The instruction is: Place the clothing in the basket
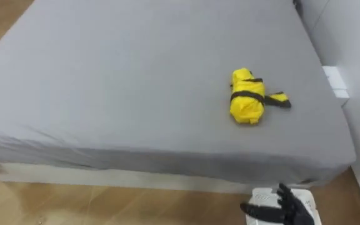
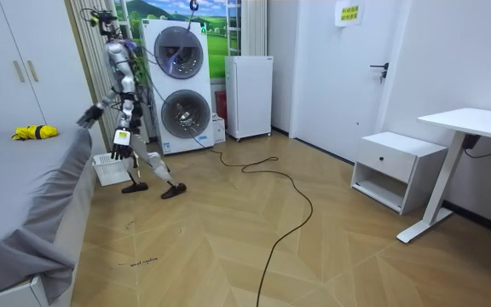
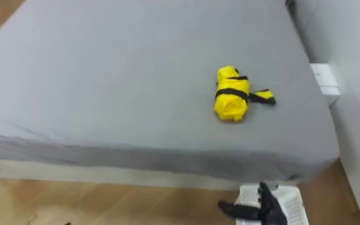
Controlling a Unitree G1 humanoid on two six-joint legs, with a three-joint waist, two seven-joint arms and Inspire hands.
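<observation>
- Clothes: one yellow bundle (image 1: 249,96), rolled up and bound by a dark strap, one strap end trailing to its right. It lies on the bed, towards the right side, apart from both hands and not yet in the basket.
- Bed (image 1: 117,81): grey sheet, smooth, hanging over the near edge.
- Basket (image 1: 262,197): white, on the wooden floor just beside the bed's near right corner.
- Right hand (image 1: 287,207): dark, above the basket, fingers spread and relaxed, holding nothing.
- Left hand (image 2: 86,119): in the room view, raised towards the bed's edge; it is released, not clenched.
- Robot: in the room view, stands at the bed's edge, basket by its feet, stacked washing machines (image 2: 181,85) behind it.
- White block (image 1: 334,82): against the bed's far right side.
- Also in the room view: small white fridge (image 2: 248,95), low white cabinet (image 2: 395,166), white desk (image 2: 476,124).
</observation>
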